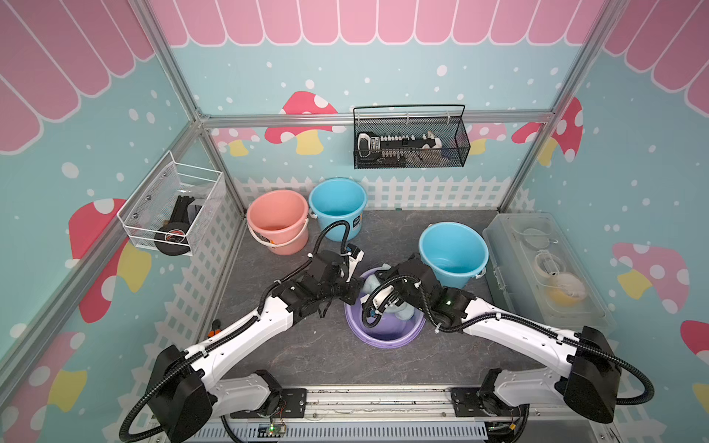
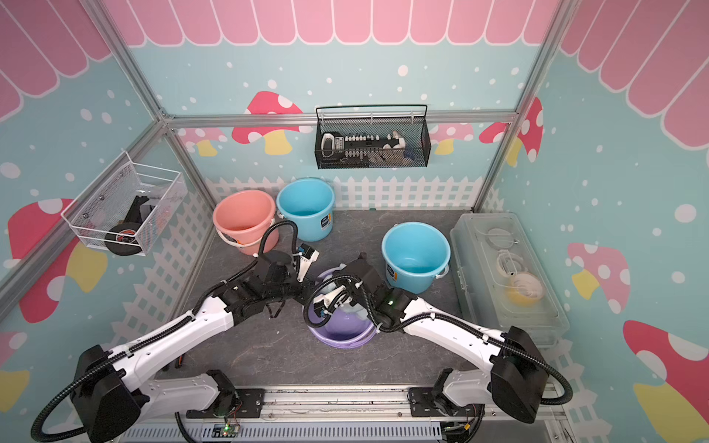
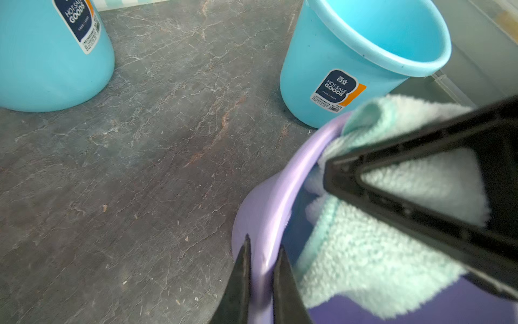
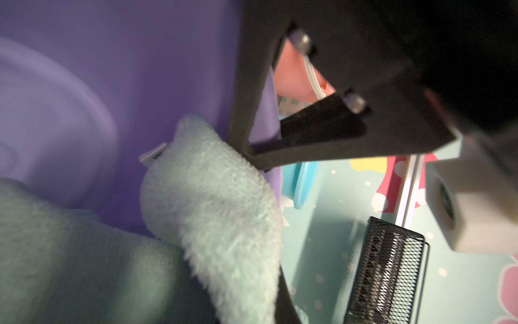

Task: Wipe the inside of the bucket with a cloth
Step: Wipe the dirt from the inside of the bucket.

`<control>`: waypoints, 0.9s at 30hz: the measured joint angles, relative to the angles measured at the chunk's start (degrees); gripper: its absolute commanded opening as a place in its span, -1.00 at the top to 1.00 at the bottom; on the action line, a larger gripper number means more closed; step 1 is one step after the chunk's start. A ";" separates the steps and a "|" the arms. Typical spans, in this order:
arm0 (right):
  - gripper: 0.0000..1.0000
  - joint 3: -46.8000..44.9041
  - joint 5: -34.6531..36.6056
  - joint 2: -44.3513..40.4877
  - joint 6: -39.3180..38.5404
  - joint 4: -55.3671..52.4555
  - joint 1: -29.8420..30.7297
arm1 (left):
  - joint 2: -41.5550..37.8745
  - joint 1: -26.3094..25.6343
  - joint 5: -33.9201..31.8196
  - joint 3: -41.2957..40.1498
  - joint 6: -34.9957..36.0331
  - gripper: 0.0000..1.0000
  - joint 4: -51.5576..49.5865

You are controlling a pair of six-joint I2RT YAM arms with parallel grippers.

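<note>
Clock: 12 o'clock is the back wall, as seen in both top views.
Cloth: the cloth [image 3: 364, 252] is a fluffy, pale mint rag bunched inside the purple bucket [image 1: 387, 333]. It lies against the inner wall, with one fold lapping over the rim at about 12 o'clock.
Right gripper: the right gripper [image 3: 330, 179] reaches down into the bucket from 3 o'clock. Its jaws are closed tight on the cloth, which bulges around the black finger.
Left gripper: the left gripper [image 3: 263, 246] pinches the bucket's rim at about 10 o'clock. One finger is outside the wall and one inside, with only a narrow gap between them.
Purple bucket: it stands upright on the grey marbled tabletop [image 1: 307, 345], toward 6 o'clock from the table's middle.
Near blue bucket: the near blue bucket [image 1: 452, 249] stands upright just beside the purple one, at its 2 o'clock.
Pink bucket: the pink bucket [image 1: 278, 220] is at 10 o'clock, well apart.
Far blue bucket: the far blue bucket [image 1: 337, 201] is at 11 o'clock, touching the pink one.
Clear plastic box: the clear plastic box [image 1: 537, 268] sits along the table's 3 o'clock edge.
Black mesh basket: the black mesh basket [image 1: 410, 142] hangs on the wall at 12 o'clock.
White mesh basket: the white mesh basket [image 1: 169, 207] hangs on the wall at 9 o'clock.
</note>
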 measured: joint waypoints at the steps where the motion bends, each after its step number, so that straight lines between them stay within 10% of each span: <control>1: 0.92 0.33 0.66 0.20 -1.49 0.24 0.07 | 0.02 0.11 0.20 -0.02 0.00 1.00 0.09; 27: 0.97 1.53 -0.81 13.00 -4.42 12.46 0.63 | -0.72 2.82 -6.08 -2.23 -3.50 1.00 -1.53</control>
